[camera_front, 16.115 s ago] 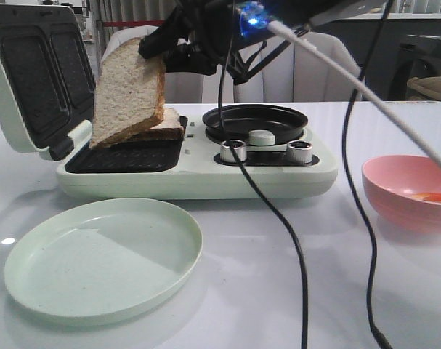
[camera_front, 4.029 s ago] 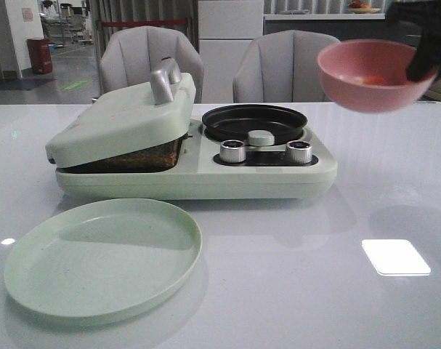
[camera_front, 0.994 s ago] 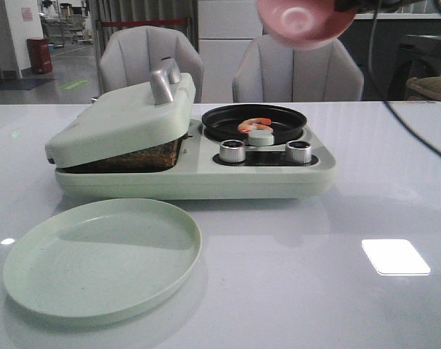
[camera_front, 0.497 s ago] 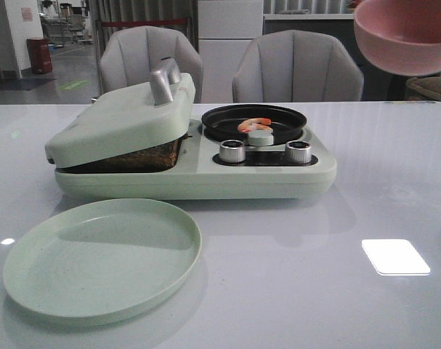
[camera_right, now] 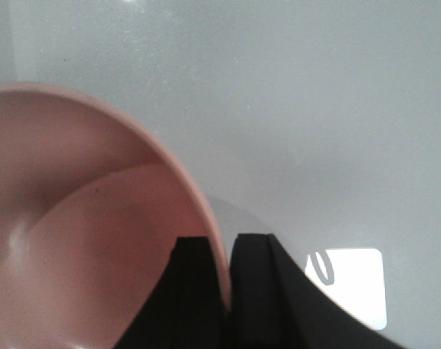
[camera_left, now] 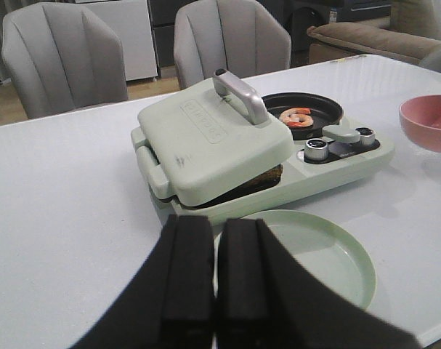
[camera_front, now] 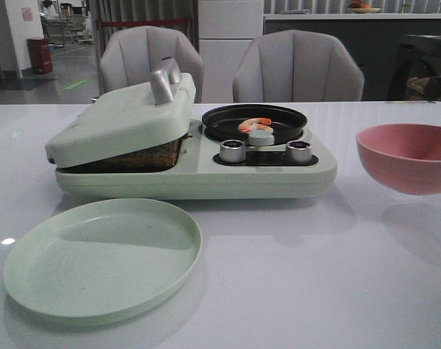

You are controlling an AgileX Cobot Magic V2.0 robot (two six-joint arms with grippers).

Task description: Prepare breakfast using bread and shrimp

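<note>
The bread [camera_front: 146, 155] lies inside the pale green sandwich maker [camera_front: 205, 174] under its lowered lid [camera_front: 122, 123]; only a brown edge shows in the gap, also in the left wrist view [camera_left: 258, 182]. The shrimp [camera_front: 255, 125] lies curled in the black round pan [camera_front: 282, 116] on the maker's right half, and shows as well at the shrimp [camera_left: 296, 116]. My right gripper [camera_right: 224, 247] is shut on the rim of the empty pink bowl [camera_right: 82, 240]. The bowl [camera_front: 405, 156] hangs a little above the table at the right. My left gripper [camera_left: 215, 240] is shut and empty, back from the maker.
A pale green empty plate [camera_front: 96, 254] lies in front of the maker, under my left fingers [camera_left: 187, 269] in the left wrist view. Two silver knobs [camera_front: 232, 150] sit on the maker's front. Two grey chairs [camera_front: 296, 65] stand behind the white table [camera_front: 314, 291].
The pink bowl has come down from the upper right to just above the table at the right, held by my right gripper. The shrimp, maker and plate have not moved.
</note>
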